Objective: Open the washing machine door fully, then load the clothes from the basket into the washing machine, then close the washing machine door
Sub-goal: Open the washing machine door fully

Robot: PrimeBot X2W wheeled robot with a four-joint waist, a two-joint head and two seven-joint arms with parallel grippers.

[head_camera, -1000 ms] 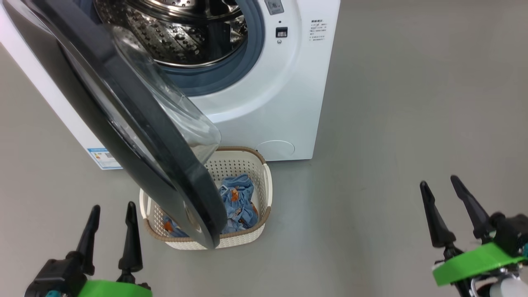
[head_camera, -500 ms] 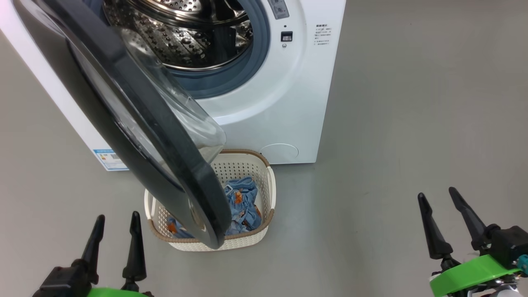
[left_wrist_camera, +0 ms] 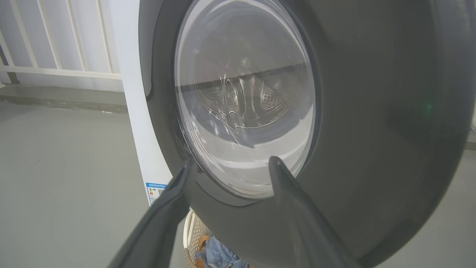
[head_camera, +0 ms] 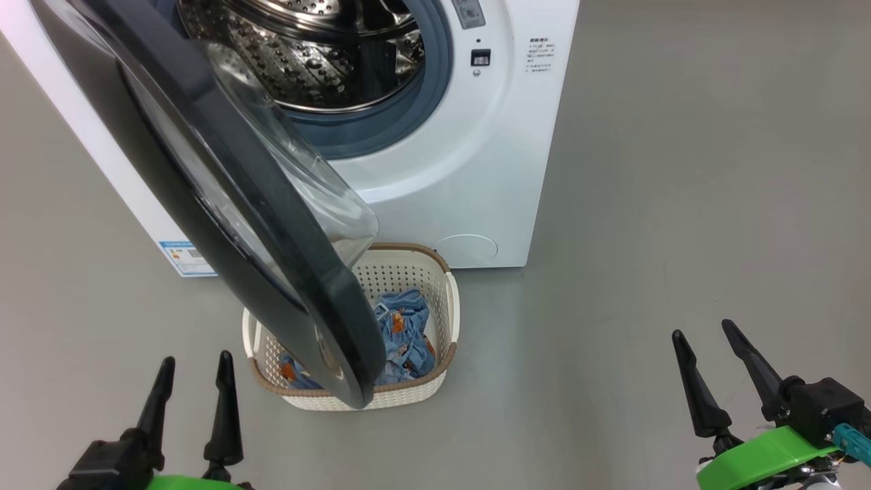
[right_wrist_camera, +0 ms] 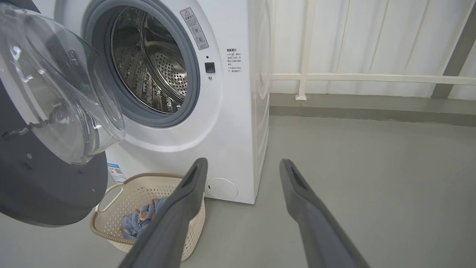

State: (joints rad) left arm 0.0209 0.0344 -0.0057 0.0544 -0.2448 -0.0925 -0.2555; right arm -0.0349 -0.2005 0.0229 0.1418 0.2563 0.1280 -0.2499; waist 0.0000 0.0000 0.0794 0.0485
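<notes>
The washing machine door (head_camera: 224,204) stands partway out, its rim overhanging the basket (head_camera: 408,398) and half hiding the clothes (head_camera: 405,327). The left pincer (head_camera: 196,359), spread and empty, faces the door's outer side, nearer than the right pincer (head_camera: 702,329), likewise spread, well off right. Bare grey floor (head_camera: 646,204) all round.

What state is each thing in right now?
washing machine door: partly open, overhanging the basket.
drum: no clothes visible inside.
basket: on the floor, holding the clothes.
clothes: crumpled, unloaded.
left gripper: open, empty.
right gripper: open, empty.
</notes>
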